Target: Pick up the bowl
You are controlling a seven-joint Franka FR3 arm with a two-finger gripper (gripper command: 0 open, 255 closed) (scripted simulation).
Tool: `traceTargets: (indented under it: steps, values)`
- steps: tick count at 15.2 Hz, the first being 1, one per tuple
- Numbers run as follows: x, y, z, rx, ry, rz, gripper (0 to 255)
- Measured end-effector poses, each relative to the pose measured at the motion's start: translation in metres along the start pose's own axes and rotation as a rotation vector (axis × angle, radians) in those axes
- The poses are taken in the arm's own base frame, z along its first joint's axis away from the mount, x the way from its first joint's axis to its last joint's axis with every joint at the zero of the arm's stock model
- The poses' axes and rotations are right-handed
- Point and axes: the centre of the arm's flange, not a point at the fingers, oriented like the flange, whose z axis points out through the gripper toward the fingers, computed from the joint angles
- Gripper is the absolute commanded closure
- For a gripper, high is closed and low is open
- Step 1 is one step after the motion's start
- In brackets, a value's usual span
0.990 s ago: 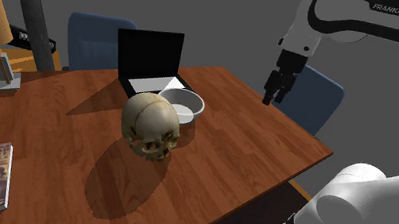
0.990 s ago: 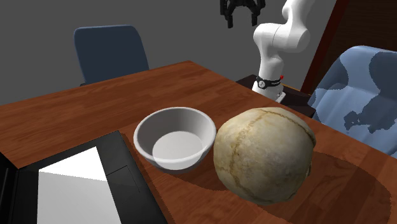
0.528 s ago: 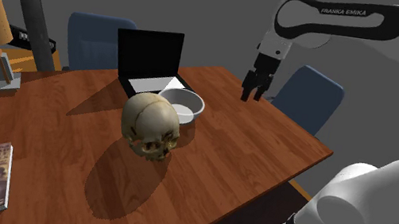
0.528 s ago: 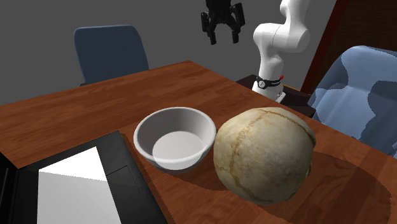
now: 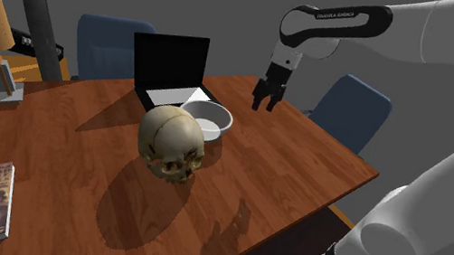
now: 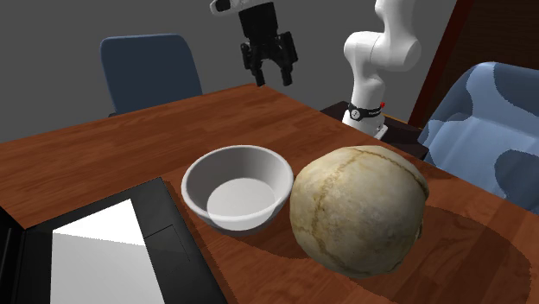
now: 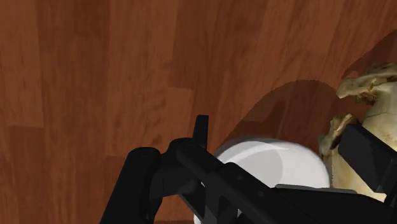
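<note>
So the black gripper [image 7: 283,137] hangs over a wooden table [image 7: 95,76], fingers [image 7: 201,130] spread apart, part-hiding a white bowl [image 7: 280,162], with a yellowish skull [image 7: 375,105] just beside the bowl.

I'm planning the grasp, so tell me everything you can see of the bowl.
The bowl is plain white to light grey, round and smooth, with a thin rim, steep walls and a flat floor; its material does not show. It stands upright and empty on the brown wooden table, between the black laptop and the skull. Whether it touches either cannot be told. The open gripper hangs in the air apart from it; nothing holds it.
</note>
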Motion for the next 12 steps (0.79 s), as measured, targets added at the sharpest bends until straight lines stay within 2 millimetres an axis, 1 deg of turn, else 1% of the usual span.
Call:
traceTargets:
  steps: [4,7,10,11,12]
  values:
    - [0.049,0.011,0.020,0.024,0.008,0.003,0]
    - [0.082,0.026,0.032,0.042,0.013,0.006,0]
    - [0.122,0.034,0.045,0.060,0.018,0.008,0]
    - [0.135,0.036,0.052,0.066,0.020,0.009,0]
    - [0.146,0.042,0.056,0.072,0.021,0.010,0]
